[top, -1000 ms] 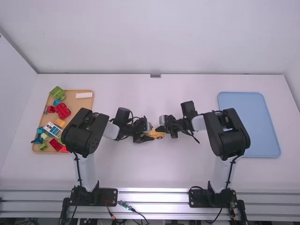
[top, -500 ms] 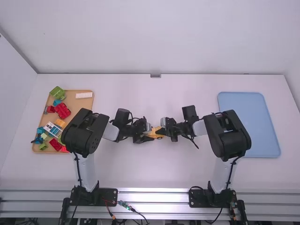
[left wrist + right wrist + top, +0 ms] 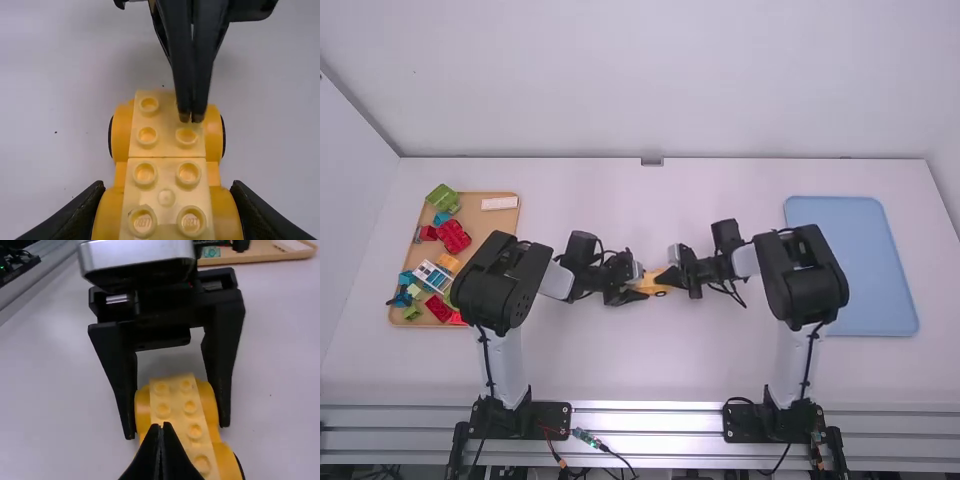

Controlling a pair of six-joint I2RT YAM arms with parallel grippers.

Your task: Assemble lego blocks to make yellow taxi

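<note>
Car (image 3: 166, 172), yellow and studded on top, is held between the fingers of the left gripper (image 3: 167, 200), which are closed on both its sides at one end. Just ahead of that grip, a seam is seen across the top between two stretches of studs. The other end, with a wheel (image 3: 223, 135) at its side, is left jutting out. Over its studs the right gripper (image 3: 160, 426) is held, fingers together and empty; whether the studs are touched cannot be told.

The step in hand is judged to be the pressing home of the upper pieces. Force is best put straight down and close to the middle, since by the tips' present place, toward one row of studs, the car could be rolled in the left gripper's hold. The rounded sides are likely to slip if squeezed unevenly, so the left gripper is best kept firm and level while each stretch is pressed in turn. The seam should be checked for a gap before anything is added.

Beneath both grippers the table (image 3: 650, 370) is spread. Well to the left of the left gripper, a red block (image 3: 453, 236) and a window block (image 3: 432, 276) are kept in the tray (image 3: 475, 222); well to the right of the right gripper, a blue mat (image 3: 865, 230) is laid.
</note>
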